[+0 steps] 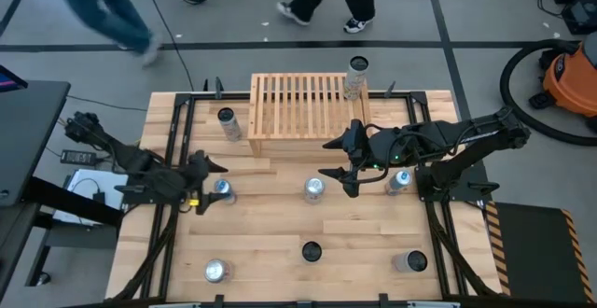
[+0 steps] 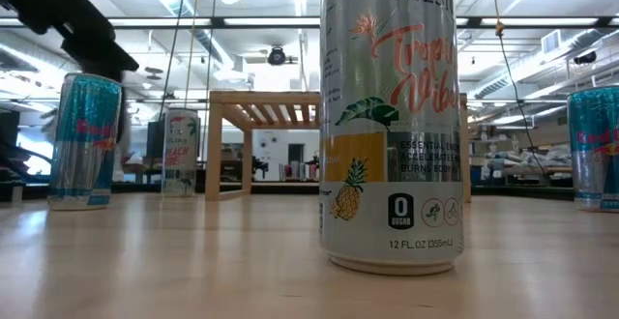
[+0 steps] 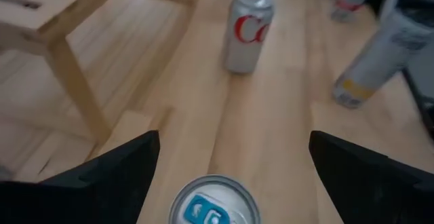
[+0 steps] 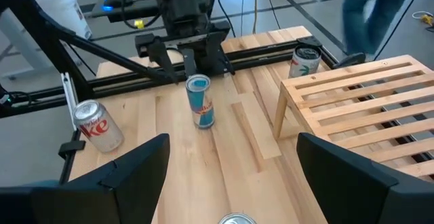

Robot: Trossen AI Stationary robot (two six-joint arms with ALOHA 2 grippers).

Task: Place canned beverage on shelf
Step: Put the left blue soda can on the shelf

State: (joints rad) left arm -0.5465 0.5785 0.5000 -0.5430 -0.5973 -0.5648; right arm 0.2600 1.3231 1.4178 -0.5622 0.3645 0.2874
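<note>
The light wooden slatted shelf [image 1: 298, 107] stands at the table's far middle, with one can [image 1: 356, 77] on its far right corner. A blue can [image 1: 222, 190] stands upright on the table; its top [image 3: 213, 202] shows between the open fingers of my left gripper [image 1: 209, 185], which touch nothing. My right gripper [image 1: 332, 159] is open and empty, hovering just far-right of a silver can [image 1: 314, 189], whose top shows at the edge of the right wrist view [image 4: 236, 218]. That can also shows in the left wrist view [image 3: 247, 30].
Other upright cans: one left of the shelf [image 1: 229, 123], one under the right arm [image 1: 398, 181], three near the front edge [image 1: 216, 271], [image 1: 311, 251], [image 1: 410, 262]. The middle one fills the low view [image 2: 392, 116]. People walk beyond the table's far edge.
</note>
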